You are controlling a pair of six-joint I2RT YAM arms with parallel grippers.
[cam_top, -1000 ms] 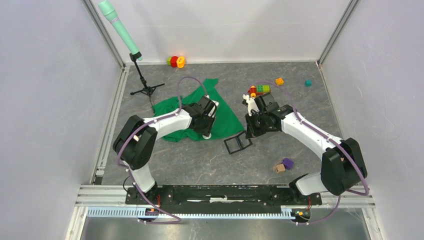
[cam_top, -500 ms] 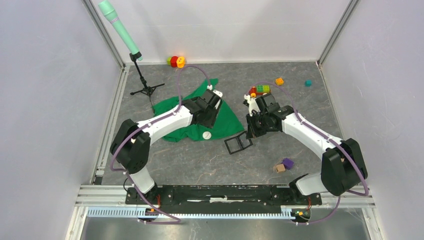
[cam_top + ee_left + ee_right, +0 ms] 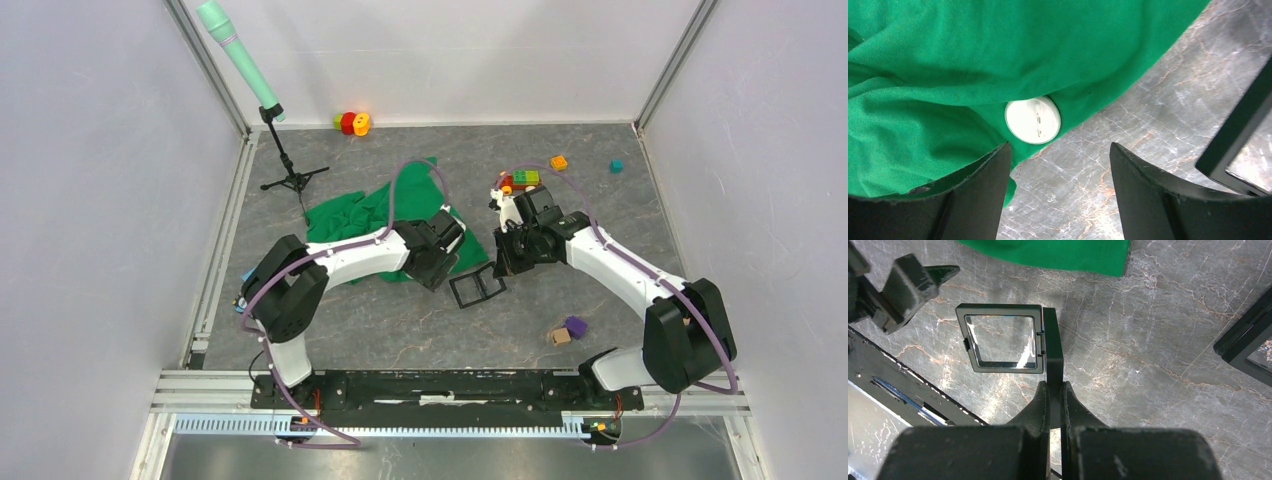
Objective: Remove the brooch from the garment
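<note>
The green garment (image 3: 360, 215) lies crumpled left of centre, and its hem fills the upper left of the left wrist view (image 3: 948, 75). The brooch (image 3: 1032, 119), a small pale round disc with a pin slot, sits on the cloth just inside the hem. My left gripper (image 3: 1060, 147) hangs open right over it, one finger above the cloth and the other above bare table, with nothing between them. In the top view the left gripper (image 3: 437, 272) hides the brooch. My right gripper (image 3: 1053, 390) is shut on an upright panel of the black square frame (image 3: 1000, 337).
The black frame (image 3: 476, 288) lies just in front of the garment's right corner. A tripod stand (image 3: 290, 180) with a green tube stands at back left. Toy bricks (image 3: 520, 180), an orange brick (image 3: 559, 162), a teal cube (image 3: 617, 166) and purple and tan cubes (image 3: 568, 330) lie on the right.
My left arm has moved only slightly by the garment's near right hem, and its jaws have opened wider. The right arm has stayed put, still gripping the frame.
</note>
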